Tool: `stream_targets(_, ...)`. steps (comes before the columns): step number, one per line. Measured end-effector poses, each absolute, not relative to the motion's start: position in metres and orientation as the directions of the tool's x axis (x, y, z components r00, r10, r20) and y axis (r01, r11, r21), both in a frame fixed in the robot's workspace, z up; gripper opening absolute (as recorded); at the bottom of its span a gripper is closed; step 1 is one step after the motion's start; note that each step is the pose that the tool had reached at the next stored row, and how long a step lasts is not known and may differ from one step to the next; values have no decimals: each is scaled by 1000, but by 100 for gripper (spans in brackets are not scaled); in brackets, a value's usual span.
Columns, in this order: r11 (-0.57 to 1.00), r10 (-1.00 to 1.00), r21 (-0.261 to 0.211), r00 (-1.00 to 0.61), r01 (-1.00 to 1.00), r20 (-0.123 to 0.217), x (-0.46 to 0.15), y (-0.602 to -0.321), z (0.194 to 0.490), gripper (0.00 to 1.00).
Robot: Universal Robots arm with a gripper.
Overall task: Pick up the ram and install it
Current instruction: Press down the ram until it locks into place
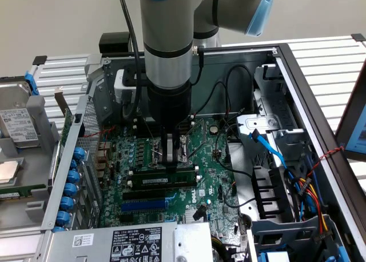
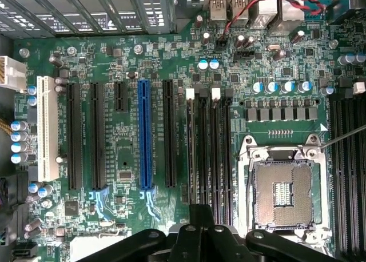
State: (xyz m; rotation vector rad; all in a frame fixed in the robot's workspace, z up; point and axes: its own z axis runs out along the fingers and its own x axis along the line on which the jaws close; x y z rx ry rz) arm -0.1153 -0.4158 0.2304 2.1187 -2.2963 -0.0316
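Glossy green motherboard [image 2: 171,62], black plastic slots [image 2: 74,136], dull metal case [image 1: 223,57], matt black gripper [image 1: 172,159]

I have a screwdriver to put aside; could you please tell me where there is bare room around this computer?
The slatted table is bare between the case's rim and the screen on the exterior view's right, and beyond the hard drive on its left. Inside it is crowded: cables fill the right side, and the gripper hangs over the motherboard.
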Motion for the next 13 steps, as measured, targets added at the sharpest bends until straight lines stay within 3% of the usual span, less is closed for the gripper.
stream_targets(13, 80, -997, 10, -80, -997, -3, -122, -415, 230, 10)
